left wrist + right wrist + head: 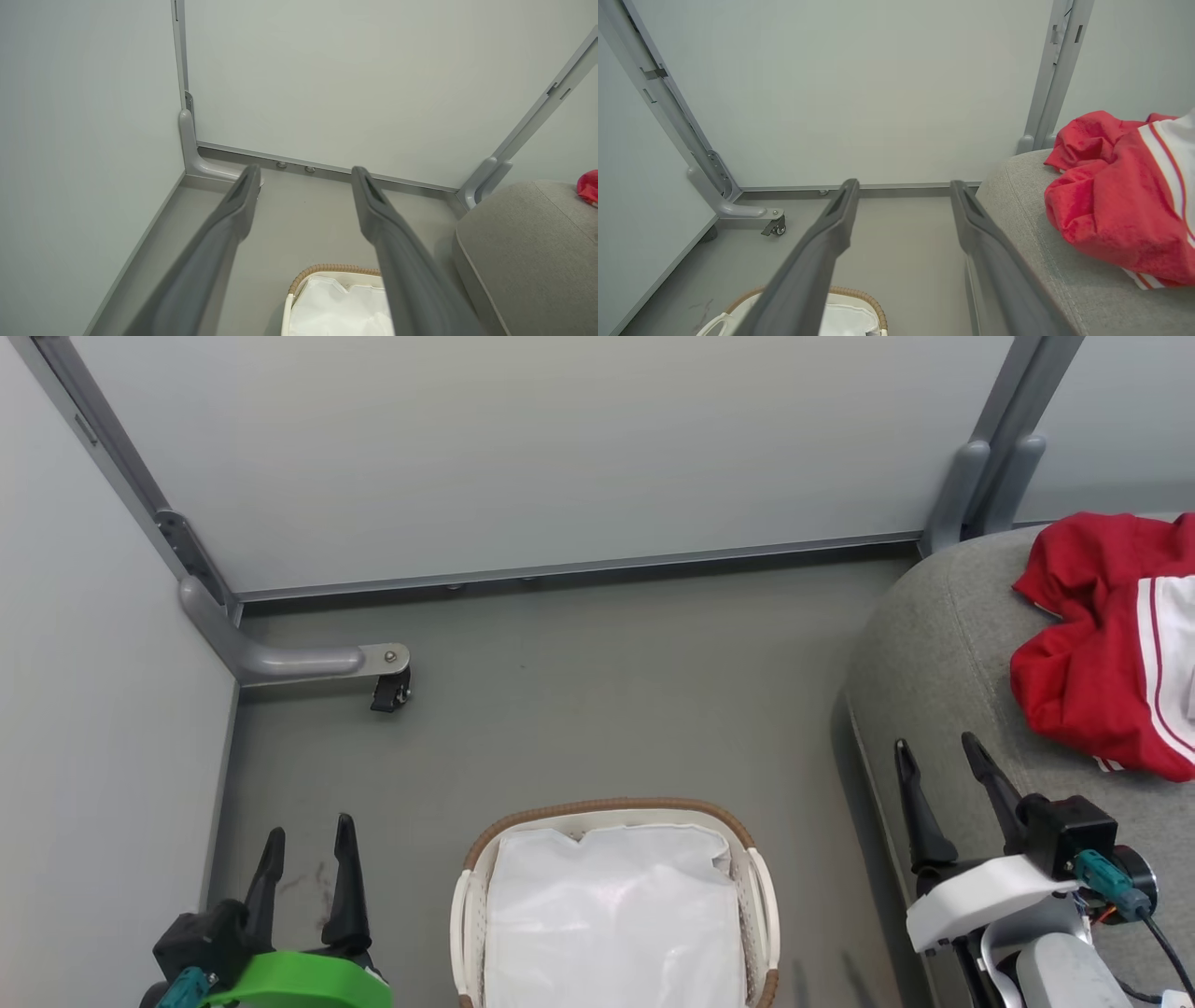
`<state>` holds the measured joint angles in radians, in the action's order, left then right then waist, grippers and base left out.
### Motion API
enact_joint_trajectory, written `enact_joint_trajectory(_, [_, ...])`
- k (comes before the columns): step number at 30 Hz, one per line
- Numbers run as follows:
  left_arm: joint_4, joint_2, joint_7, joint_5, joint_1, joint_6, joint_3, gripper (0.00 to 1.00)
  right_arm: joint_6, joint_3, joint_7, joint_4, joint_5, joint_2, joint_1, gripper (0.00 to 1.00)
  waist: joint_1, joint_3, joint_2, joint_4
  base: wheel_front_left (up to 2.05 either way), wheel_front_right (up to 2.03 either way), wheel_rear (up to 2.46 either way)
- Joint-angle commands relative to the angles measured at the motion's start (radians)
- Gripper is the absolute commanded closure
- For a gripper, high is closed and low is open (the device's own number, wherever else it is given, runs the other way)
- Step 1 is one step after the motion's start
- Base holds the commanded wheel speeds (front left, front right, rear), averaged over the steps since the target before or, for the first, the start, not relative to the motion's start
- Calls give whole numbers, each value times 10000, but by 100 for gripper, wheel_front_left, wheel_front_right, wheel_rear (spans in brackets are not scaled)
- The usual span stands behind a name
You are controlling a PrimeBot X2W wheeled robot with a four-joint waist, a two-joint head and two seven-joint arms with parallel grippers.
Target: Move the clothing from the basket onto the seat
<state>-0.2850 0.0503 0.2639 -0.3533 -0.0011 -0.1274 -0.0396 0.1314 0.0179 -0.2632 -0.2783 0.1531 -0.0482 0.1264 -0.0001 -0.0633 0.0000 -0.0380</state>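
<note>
The red clothing (1083, 663) lies in 1 crumpled heap on the grey sofa seat (934, 644), toward its right side, and 1 piece shows a white panel with thin stripes. The laundry basket (607, 805) stands on the floor (560, 709) near the seat. Its visible part holds the white cloth liner (611, 915) and no red cloth, but its near end is cut off by the picture edge. The left gripper (310, 831) hovers over the floor left of the basket and the right gripper (935, 745) over the seat edge. Both have their 2 fingers spread wide and hold nothing. I judge the moving step finished. The next move calls only for checking the hidden end of the basket
</note>
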Motion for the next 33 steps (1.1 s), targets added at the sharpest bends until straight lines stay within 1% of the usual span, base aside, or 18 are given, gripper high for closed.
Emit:
enact_joint_trajectory(1, [-5,6,7,-52,143,-23,-45,0,-15,-17,-23,-61,134,-46,-174,0,1,64,0,58,0,0,0])
enact_joint_trajectory(17, [-103,6,5,-87,186,48,-191,0,-15,-104,-23,-97,251,-43,-364,0,1,144,0,127,0,0,0])
enact_joint_trajectory(18, [-103,-2,0,-74,84,11,-209,100,0,-99,0,-75,170,-2,-249,100,1,145,0,128,0,0,0])
enact_joint_trajectory(21, [-288,-15,-11,-106,106,11,-238,100,0,-92,16,-261,192,48,-301,100,1,147,0,128,0,0,0])
enact_joint_trajectory(33, [-207,20,-572,-2124,-89,4,-1,100,-1,95,633,-200,2472,40,-271,100,1,190,0,152,0,0,0])
